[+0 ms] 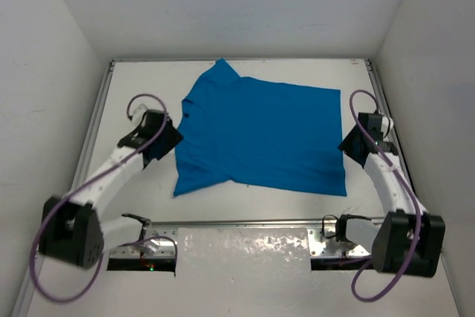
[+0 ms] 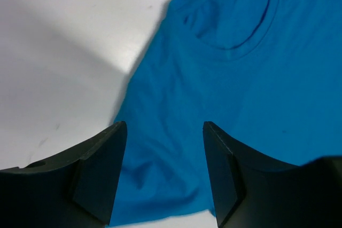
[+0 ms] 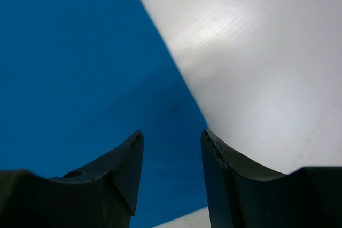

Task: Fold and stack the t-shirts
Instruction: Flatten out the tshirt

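The bright blue t-shirt (image 1: 260, 135) lies spread flat on the white table, collar to the left and hem to the right. My left gripper (image 1: 172, 140) is open just above the shirt's left edge; in the left wrist view the collar (image 2: 240, 46) and the shoulder cloth (image 2: 160, 174) lie between and beyond the two black fingers (image 2: 101, 174). My right gripper (image 1: 345, 146) is open at the shirt's right hem; in the right wrist view the blue cloth (image 3: 80, 78) fills the left side and its edge runs between my fingers (image 3: 224, 180). Neither gripper holds anything.
White walls close in the table at the left, back and right. A metal rail (image 1: 245, 222) runs along the near edge between the arm bases. Bare white table (image 1: 148, 87) lies behind and left of the shirt.
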Motion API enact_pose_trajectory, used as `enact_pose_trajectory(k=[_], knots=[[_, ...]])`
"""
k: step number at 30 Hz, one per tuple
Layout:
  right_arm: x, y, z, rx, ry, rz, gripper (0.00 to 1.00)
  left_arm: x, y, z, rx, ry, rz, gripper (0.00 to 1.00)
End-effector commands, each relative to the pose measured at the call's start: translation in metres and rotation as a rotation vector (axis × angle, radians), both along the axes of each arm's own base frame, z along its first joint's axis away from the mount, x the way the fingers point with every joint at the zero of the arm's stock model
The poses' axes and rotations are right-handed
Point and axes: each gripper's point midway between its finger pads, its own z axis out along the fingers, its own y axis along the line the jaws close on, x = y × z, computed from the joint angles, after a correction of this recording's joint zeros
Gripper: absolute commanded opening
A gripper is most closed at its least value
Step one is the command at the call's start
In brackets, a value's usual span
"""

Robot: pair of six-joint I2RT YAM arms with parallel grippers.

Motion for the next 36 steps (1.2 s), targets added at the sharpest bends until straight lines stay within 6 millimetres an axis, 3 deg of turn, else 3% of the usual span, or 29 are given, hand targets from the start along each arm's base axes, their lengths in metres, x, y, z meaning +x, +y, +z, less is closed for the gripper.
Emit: enact_pose_trajectory(k=[1,2,4,5,6,9,14,21,27,30,32,34,36], knots=[[0.052,0.019,0.019,0.058,-0.053,0.187,0.46,0.054,-0.014,0.005,0.070,-0.044,-0.166,0.57],[0.053,0.022,0.003,0.087,0.018,0.200,0.46,0.062,-0.013,-0.011,0.086,-0.001,-0.175,0.57],[0.062,0.024,0.003,0.105,0.028,0.207,0.46,0.084,-0.008,-0.014,0.087,-0.011,-0.167,0.57],[0.068,0.025,0.002,0.110,0.014,0.212,0.46,0.088,-0.011,-0.035,0.069,0.036,-0.181,0.57],[0.071,0.027,-0.001,0.119,0.006,0.220,0.46,0.097,-0.008,-0.038,0.063,0.030,-0.170,0.57],[0.081,0.029,-0.006,0.135,0.006,0.240,0.47,0.100,-0.009,-0.071,0.061,0.104,-0.171,0.57],[0.091,0.029,-0.015,0.145,0.018,0.244,0.47,0.088,-0.008,-0.110,0.022,0.200,-0.138,0.57],[0.094,0.031,-0.025,0.154,0.054,0.264,0.47,0.054,0.005,-0.137,-0.020,0.363,-0.046,0.57],[0.094,0.031,-0.034,0.169,0.064,0.243,0.47,0.026,0.026,-0.128,0.068,0.429,-0.004,0.56],[0.095,0.031,-0.033,0.167,0.060,0.239,0.47,0.015,0.033,-0.120,0.107,0.429,-0.007,0.50],[0.094,0.031,-0.032,0.165,0.059,0.237,0.47,0.017,0.039,-0.109,0.142,0.403,-0.019,0.45],[0.093,0.030,-0.031,0.160,0.058,0.240,0.47,0.027,0.048,-0.090,0.220,0.356,-0.024,0.34],[0.091,0.030,-0.030,0.156,0.064,0.245,0.47,0.046,0.054,-0.068,0.293,0.317,-0.043,0.34]])
